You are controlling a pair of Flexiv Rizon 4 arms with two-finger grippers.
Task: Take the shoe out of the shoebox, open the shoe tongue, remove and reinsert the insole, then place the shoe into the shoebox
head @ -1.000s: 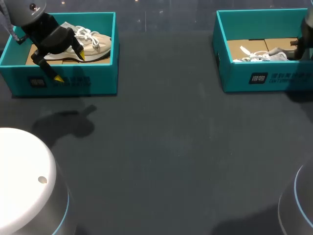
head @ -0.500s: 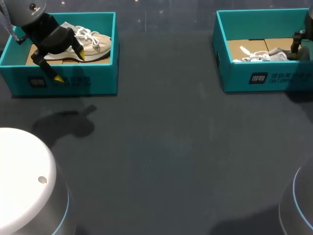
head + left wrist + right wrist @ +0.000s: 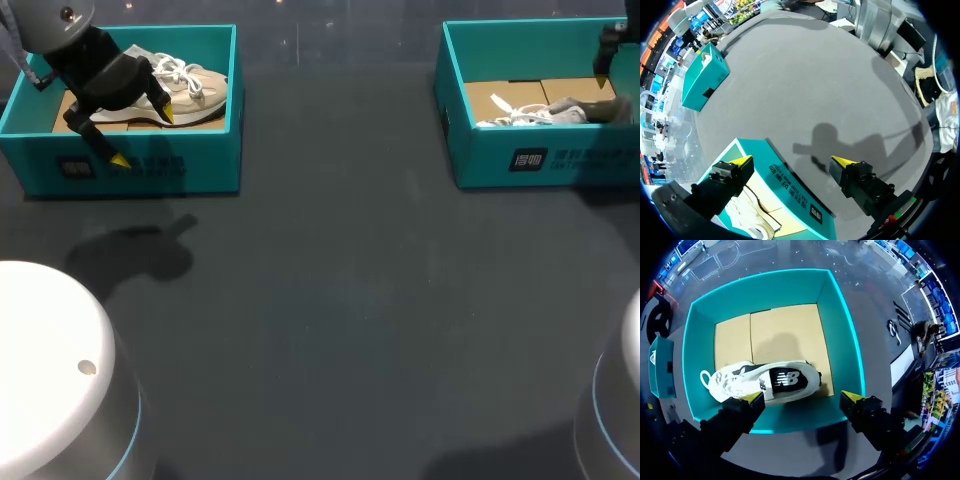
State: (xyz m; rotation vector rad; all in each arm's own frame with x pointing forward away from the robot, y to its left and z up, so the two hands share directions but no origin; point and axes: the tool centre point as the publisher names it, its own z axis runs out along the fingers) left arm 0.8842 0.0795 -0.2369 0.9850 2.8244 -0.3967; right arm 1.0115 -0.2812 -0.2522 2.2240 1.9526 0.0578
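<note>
Two teal shoeboxes stand at the far side of the table. The left shoebox [image 3: 135, 165] holds a beige shoe [image 3: 190, 88] with white laces [image 3: 747, 216]. My left gripper [image 3: 142, 136] hangs open over that box's front wall [image 3: 790, 187], one finger inside the box and one outside. The right shoebox [image 3: 530, 155] holds a white and grey shoe [image 3: 545, 112] standing upright on the cardboard floor [image 3: 782, 332]. Above that shoe [image 3: 765, 382], my right gripper [image 3: 803, 397] is open with nothing between its fingers. Only a dark bit of my right arm [image 3: 612, 45] shows at the head view's edge.
Dark table surface [image 3: 340, 300] stretches between and in front of the two boxes. The white bases of my arms [image 3: 55, 380] fill the near corners. Beside my right gripper, the left shoebox [image 3: 657, 367] shows on edge.
My right gripper has opened, let go of the white and grey shoe's heel, and lifted up and back out of the box. The shoe stays in the box. The left arm has not moved.
</note>
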